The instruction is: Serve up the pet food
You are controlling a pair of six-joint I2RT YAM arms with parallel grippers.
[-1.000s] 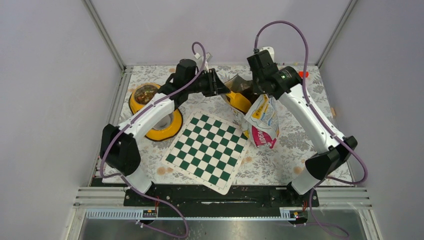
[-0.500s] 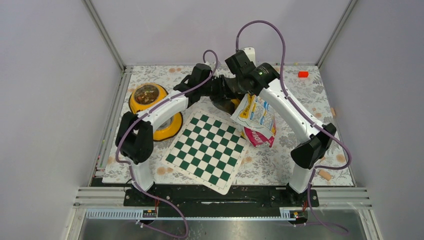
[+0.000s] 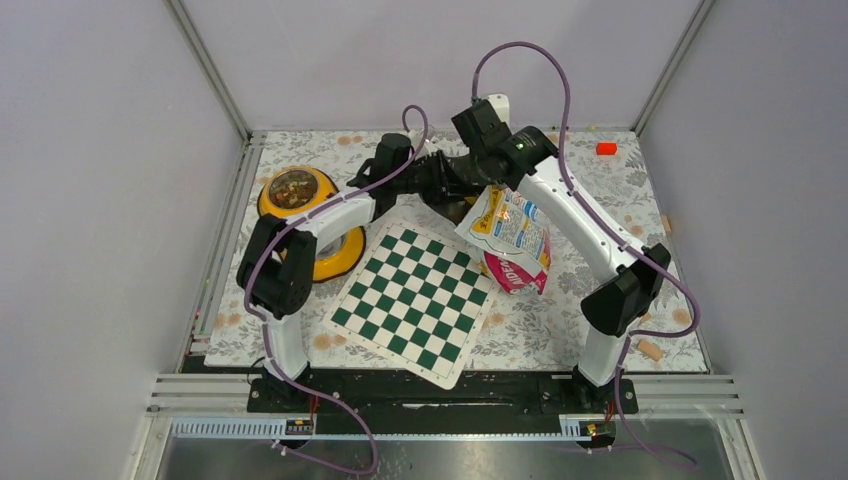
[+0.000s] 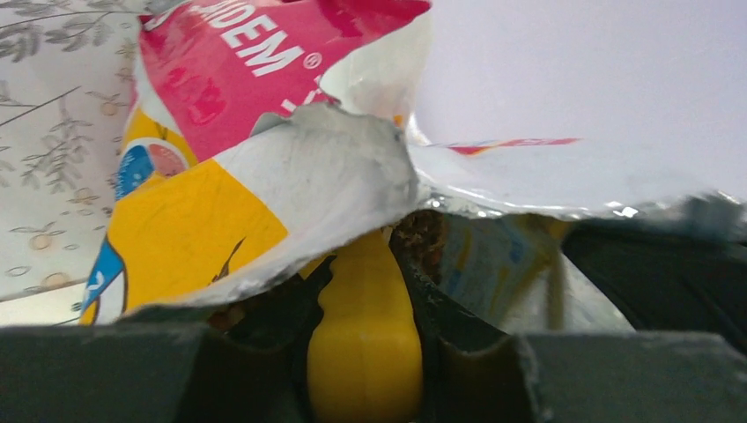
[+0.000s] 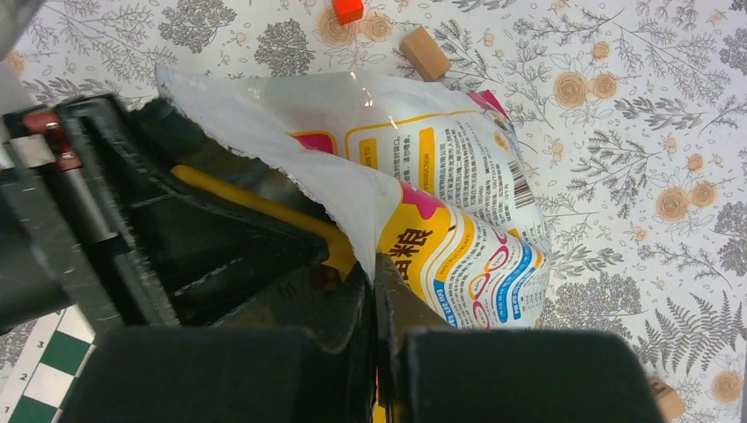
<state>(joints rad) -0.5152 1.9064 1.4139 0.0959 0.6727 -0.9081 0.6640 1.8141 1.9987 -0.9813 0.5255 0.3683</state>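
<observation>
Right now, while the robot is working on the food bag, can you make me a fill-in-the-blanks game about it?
The right gripper pinches the torn rim of the shiny pink, white and yellow food ____.
The left gripper holds a plastic scoop whose colour is ____.
The brown kibble lies in a round yellow ____ at the table's left.
The small cube at the far right is ____.
Missing words: bag, yellow, bowl, red.

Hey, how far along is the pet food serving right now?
Done: some kibble already sits in the bowl. In hand: the right tool pinches the bag at its torn edge, and the left tool holds a yellow scoop pushed into its mouth. Left: lift the scoop out, carry it to the bowl and tip it.
</observation>
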